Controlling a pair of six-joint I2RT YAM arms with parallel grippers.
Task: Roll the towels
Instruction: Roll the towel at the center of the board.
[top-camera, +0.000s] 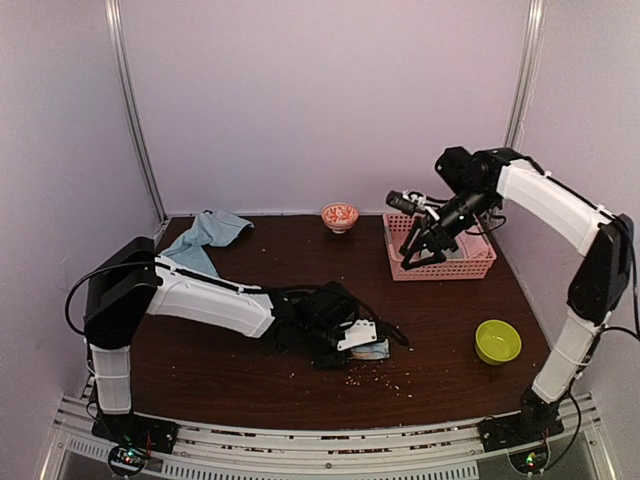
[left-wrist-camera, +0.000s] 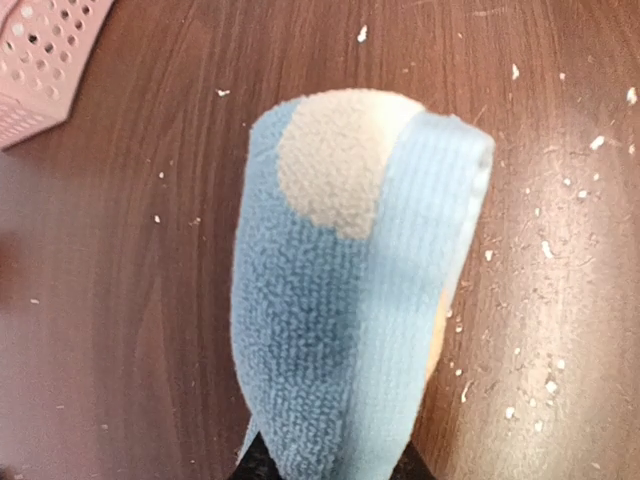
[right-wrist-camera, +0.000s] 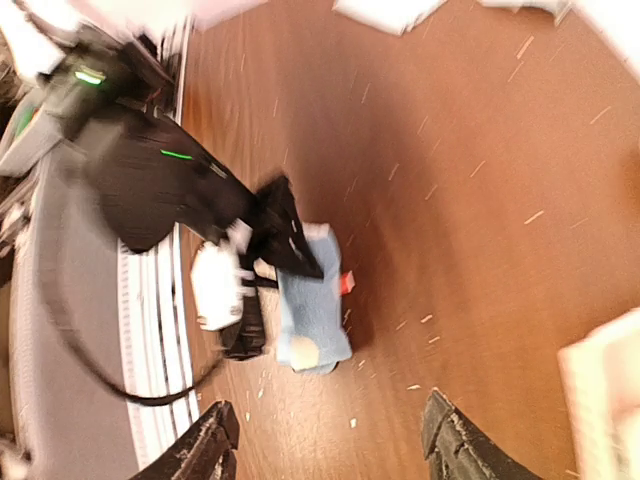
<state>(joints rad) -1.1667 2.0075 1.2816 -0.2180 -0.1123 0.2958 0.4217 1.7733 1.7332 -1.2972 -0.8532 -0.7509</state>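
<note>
Left jaws pinching rolled spotted towel, right jaws spread, plain towel only in top view

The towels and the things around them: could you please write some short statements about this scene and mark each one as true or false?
1. The spotted towel is rolled up and gripped by the left gripper. True.
2. The plain towel is rolled up as well. False: it lies loose and crumpled at the back left of the table.
3. The right gripper carries a towel. False: its fingers stand apart with nothing between them, near the pink basket.
4. The lime-green bowl stands on the table, apart from the pink basket. True.
</note>
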